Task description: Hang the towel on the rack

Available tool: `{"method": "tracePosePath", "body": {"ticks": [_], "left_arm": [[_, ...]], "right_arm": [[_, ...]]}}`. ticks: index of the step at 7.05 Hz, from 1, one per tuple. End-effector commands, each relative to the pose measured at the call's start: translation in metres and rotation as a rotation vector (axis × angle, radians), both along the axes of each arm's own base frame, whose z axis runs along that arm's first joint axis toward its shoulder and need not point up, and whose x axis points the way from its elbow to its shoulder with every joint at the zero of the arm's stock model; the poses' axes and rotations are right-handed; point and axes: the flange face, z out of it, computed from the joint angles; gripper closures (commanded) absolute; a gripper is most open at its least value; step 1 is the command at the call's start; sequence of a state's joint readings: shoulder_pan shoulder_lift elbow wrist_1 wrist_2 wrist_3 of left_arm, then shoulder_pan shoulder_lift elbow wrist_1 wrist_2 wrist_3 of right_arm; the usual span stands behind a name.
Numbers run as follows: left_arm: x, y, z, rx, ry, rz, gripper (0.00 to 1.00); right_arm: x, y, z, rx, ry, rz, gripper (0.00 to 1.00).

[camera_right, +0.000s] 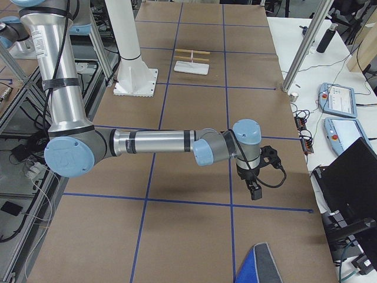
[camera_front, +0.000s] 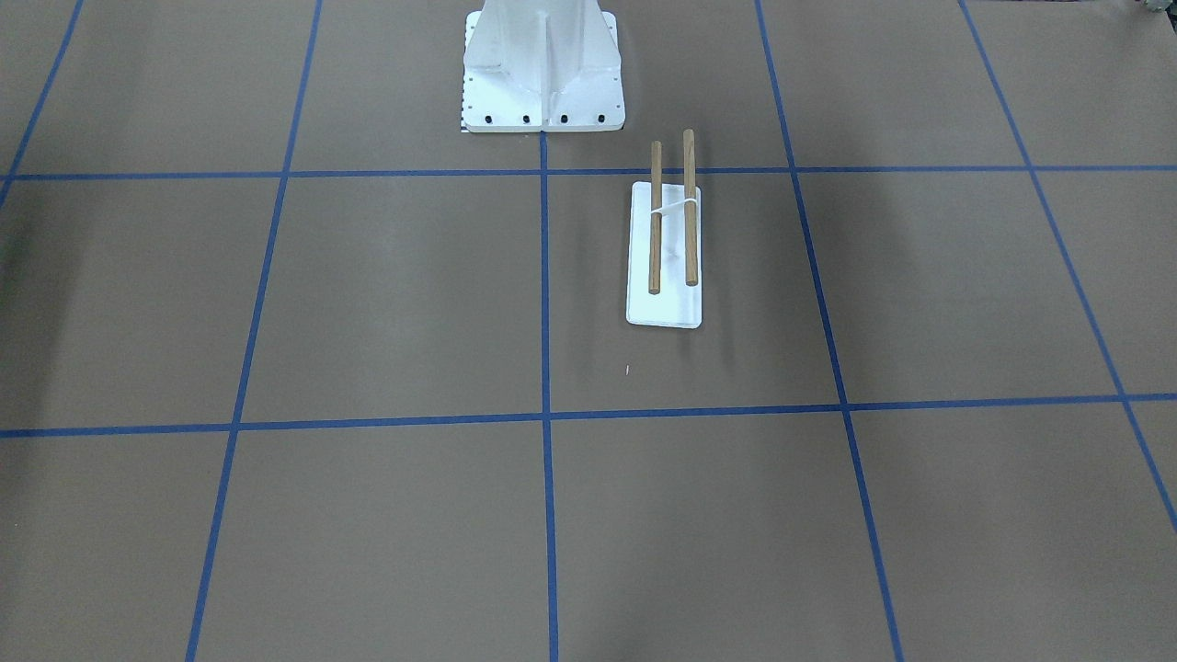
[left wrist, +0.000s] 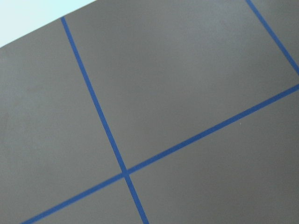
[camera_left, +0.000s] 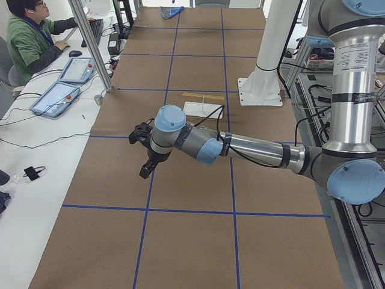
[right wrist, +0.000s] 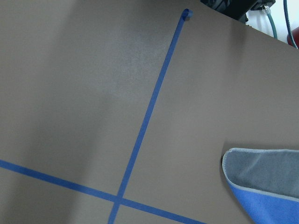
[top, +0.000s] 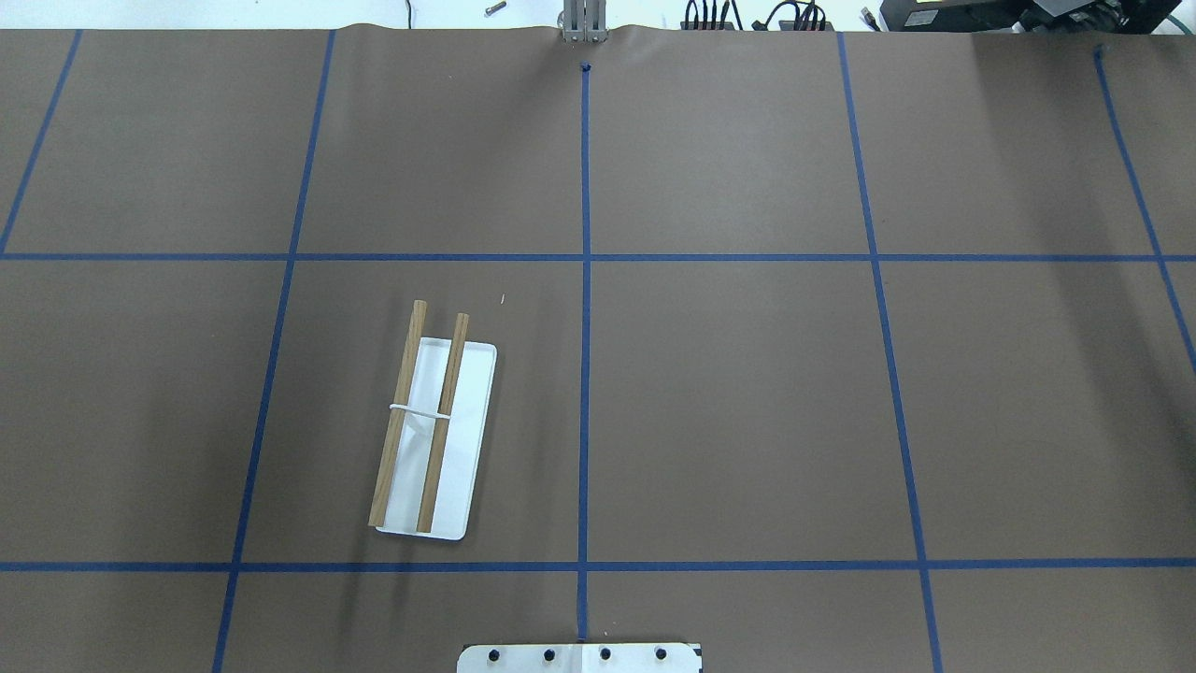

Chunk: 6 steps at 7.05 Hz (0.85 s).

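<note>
The rack stands on the brown table, a white base with two bare wooden dowels; it also shows in the overhead view and both side views. The towel, blue with its grey underside folded up, lies flat at the table's right end, near the right arm, and far off in the left view. My left gripper hovers over the table's left part. My right gripper hovers short of the towel. Both show only in side views, so I cannot tell whether they are open or shut.
The white bolted pedestal stands behind the rack, also in the overhead view. Blue tape lines grid the table. An operator sits at a side desk with tablets. Control pendants lie on the same desk.
</note>
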State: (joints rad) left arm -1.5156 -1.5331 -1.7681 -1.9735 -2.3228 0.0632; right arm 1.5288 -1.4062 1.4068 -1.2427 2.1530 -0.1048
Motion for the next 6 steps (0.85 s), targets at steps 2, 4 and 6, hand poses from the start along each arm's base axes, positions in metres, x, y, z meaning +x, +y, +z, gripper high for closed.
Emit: {"method": "tracePosePath", "body": {"ticks": [2, 4, 6], "left_arm": [[0.000, -0.001, 0.004, 0.005, 0.004, -0.007, 0.02], [0.000, -0.001, 0.005, 0.004, 0.004, -0.007, 0.02], [0.000, -0.001, 0.010, -0.006, 0.004, -0.007, 0.02]], "right_arm": [[-0.027, -0.031, 0.113, 0.049, 0.151, -0.009, 0.00], [-0.037, -0.059, 0.139, -0.008, 0.244, -0.016, 0.00], [-0.043, -0.056, 0.191, 0.000, 0.305, -0.013, 0.00]]}}
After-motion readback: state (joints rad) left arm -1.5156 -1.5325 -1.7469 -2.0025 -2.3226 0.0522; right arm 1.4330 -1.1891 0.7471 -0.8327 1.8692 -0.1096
